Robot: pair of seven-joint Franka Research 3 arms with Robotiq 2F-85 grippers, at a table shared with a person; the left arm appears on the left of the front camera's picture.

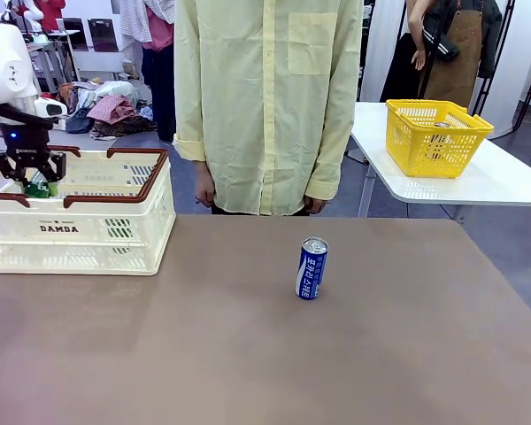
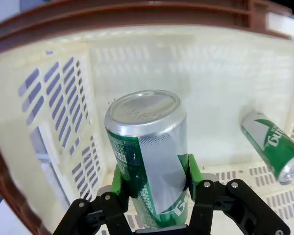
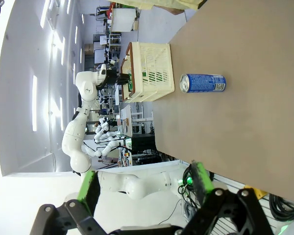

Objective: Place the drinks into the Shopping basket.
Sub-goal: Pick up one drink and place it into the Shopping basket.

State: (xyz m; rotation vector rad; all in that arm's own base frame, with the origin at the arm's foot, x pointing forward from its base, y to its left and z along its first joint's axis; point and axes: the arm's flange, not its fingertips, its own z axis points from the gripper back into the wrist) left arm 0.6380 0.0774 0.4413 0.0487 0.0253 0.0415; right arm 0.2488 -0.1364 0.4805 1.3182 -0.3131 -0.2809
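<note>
My left gripper (image 1: 34, 177) hangs inside the cream-white Shopping basket (image 1: 115, 232) at the table's left, shut on a green drink can (image 2: 149, 152) that stands upright between its green pads (image 2: 120, 178). A second green can (image 2: 273, 146) lies on its side on the basket floor (image 2: 235, 171). On the brown table near the middle stands a blue can (image 1: 311, 267) with white lettering, also seen sideways as the blue can (image 3: 203, 82) in the right wrist view. My right gripper (image 3: 144, 183) is open, off the table's edge with nothing between its fingers.
A person in a pale yellow shirt (image 1: 265, 97) stands at the far side, hands down. A yellow basket (image 1: 435, 135) sits on a white side table (image 1: 478, 181) at the back right. The basket's dark brown rim handles (image 1: 115, 177) stand around my left gripper.
</note>
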